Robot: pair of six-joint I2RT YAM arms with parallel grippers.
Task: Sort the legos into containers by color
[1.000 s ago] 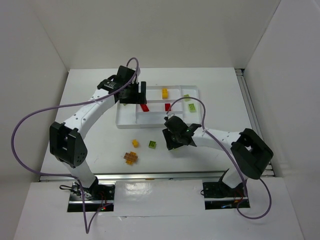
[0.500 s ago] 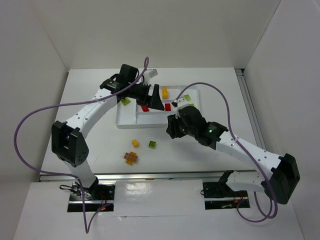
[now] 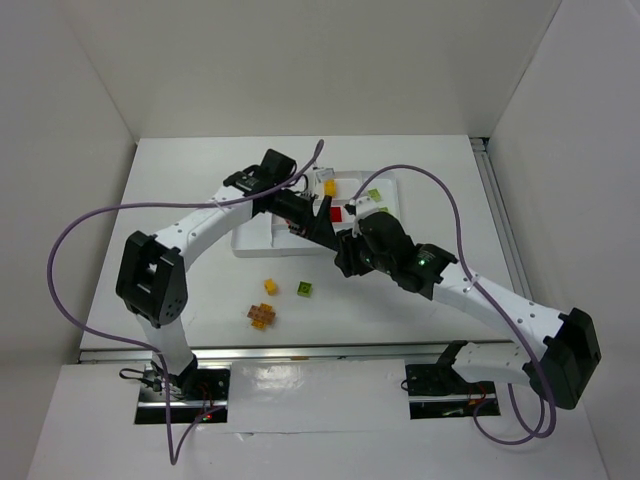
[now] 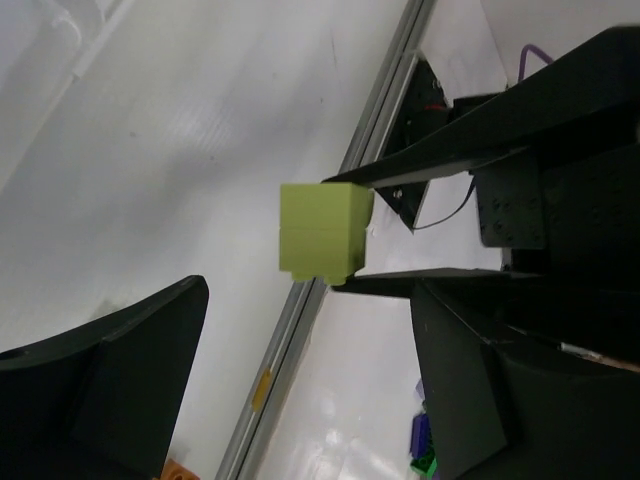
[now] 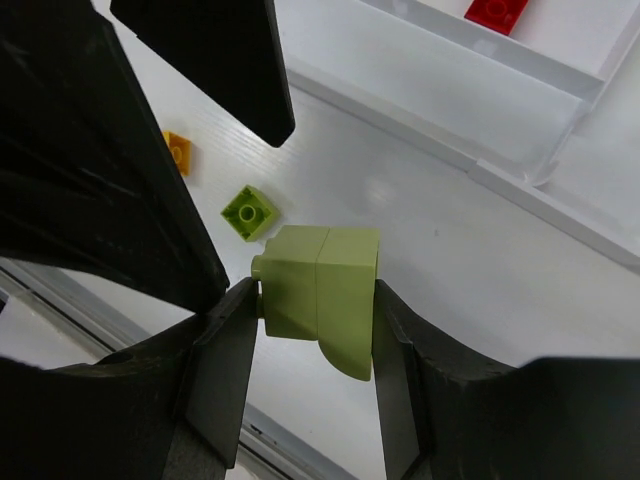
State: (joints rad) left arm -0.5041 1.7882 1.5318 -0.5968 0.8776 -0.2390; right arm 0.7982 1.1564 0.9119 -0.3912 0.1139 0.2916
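My right gripper (image 5: 315, 300) is shut on a pale green lego (image 5: 318, 290) and holds it above the table, just in front of the white tray (image 5: 440, 95). In the top view this gripper (image 3: 345, 258) is at the tray's front edge (image 3: 262, 252). My left gripper (image 3: 322, 222) is open and empty, right beside it. In the left wrist view the left gripper (image 4: 310, 290) faces the held pale green lego (image 4: 320, 228). On the table lie a green lego (image 3: 303, 289), a yellow lego (image 3: 270, 286) and an orange lego (image 3: 261, 316).
The tray holds a yellow lego (image 3: 329, 187), a red lego (image 3: 337, 212) and a pale green lego (image 3: 373, 194) in separate compartments. White walls enclose the table. Purple cables loop from both arms.
My left arm swung right and back to the tray's front edge until its open gripper met the right gripper. My right arm was down at the table a second ago and has since risen.
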